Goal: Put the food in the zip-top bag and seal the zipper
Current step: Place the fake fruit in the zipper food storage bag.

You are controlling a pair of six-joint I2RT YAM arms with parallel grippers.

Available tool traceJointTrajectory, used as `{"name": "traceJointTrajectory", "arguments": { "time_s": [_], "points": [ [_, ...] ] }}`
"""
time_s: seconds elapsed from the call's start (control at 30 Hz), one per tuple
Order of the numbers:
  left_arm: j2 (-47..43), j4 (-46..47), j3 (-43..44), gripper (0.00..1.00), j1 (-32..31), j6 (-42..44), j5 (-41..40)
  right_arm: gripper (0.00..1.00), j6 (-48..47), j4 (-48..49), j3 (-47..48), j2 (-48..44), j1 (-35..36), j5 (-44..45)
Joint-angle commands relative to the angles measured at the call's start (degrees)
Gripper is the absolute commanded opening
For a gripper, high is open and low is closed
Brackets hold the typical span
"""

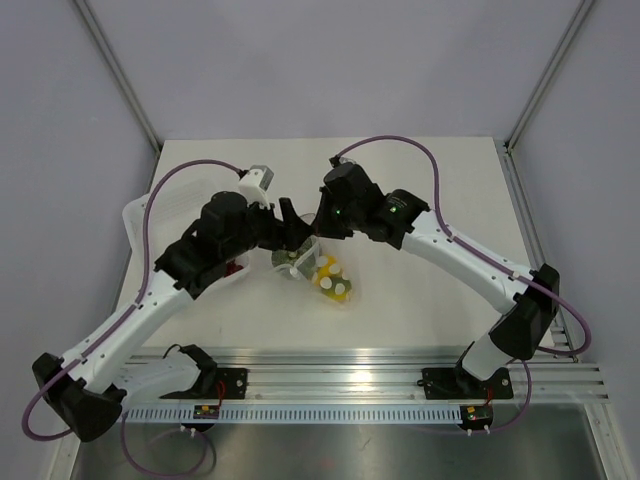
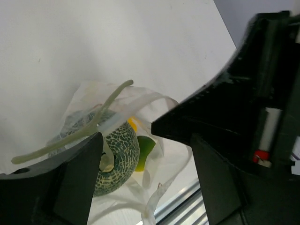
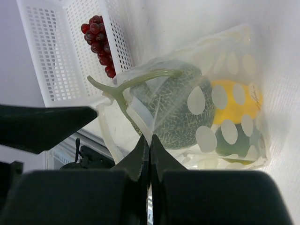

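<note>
Clear dotted zip-top bag (image 1: 330,282) lies on the white table (image 1: 420,200) between the two arms, with both toy fruits inside it.
The right gripper (image 3: 149,143) has its fingers pressed together on the bag's mouth edge, at the pale zipper (image 3: 139,115). The left gripper (image 2: 126,136) stands wide open at the mouth and holds nothing. The grey-green fruit (image 3: 176,112) sits nearest the opening, its thin stem poking out. The yellow-and-green fruit (image 3: 234,101) rests deeper in, touching it. A white tray (image 3: 51,56) holding red grapes (image 3: 99,40) stands just beside the bag.
</note>
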Motion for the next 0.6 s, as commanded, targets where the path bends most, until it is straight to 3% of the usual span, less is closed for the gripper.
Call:
{"name": "traceJointTrajectory", "arguments": {
  "time_s": [0.0,0.07,0.17,0.23,0.27,0.33,0.43,0.57],
  "points": [
    [-5.7,-4.6,3.7,0.77,-0.4,5.4,4.6,0.00,1.1,3.8,-0.7,-3.8,0.3,1.4],
    [-9.7,-5.5,3.0,0.70,-0.3,6.1,1.3,0.00,1.2,4.1,-1.2,-3.9,0.2,1.3],
    [-12.6,-7.7,0.2,0.45,-0.3,6.6,-5.5,0.00,1.2,4.2,-1.2,-3.7,0.2,1.2],
    [-14.0,-8.7,-2.8,0.40,-0.3,6.5,-8.1,0.00,1.2,4.3,-1.3,-3.9,0.2,1.0],
    [-14.1,-8.6,-4.2,0.41,-0.3,6.8,-9.2,0.00,1.2,4.3,-1.3,-4.0,0.1,0.8],
    [-13.9,-6.6,-7.6,0.58,-0.3,7.9,-11.0,0.00,1.2,4.7,-1.3,-3.9,0.2,0.5],
    [-12.0,-3.1,-9.0,0.59,0.3,10.0,-14.0,0.00,1.3,4.8,-1.4,-3.7,0.2,-0.1],
    [-9.0,1.0,-8.9,0.64,4.3,17.4,-5.4,0.00,1.3,4.7,-1.7,-4.3,0.2,-0.6]
  ]
}}
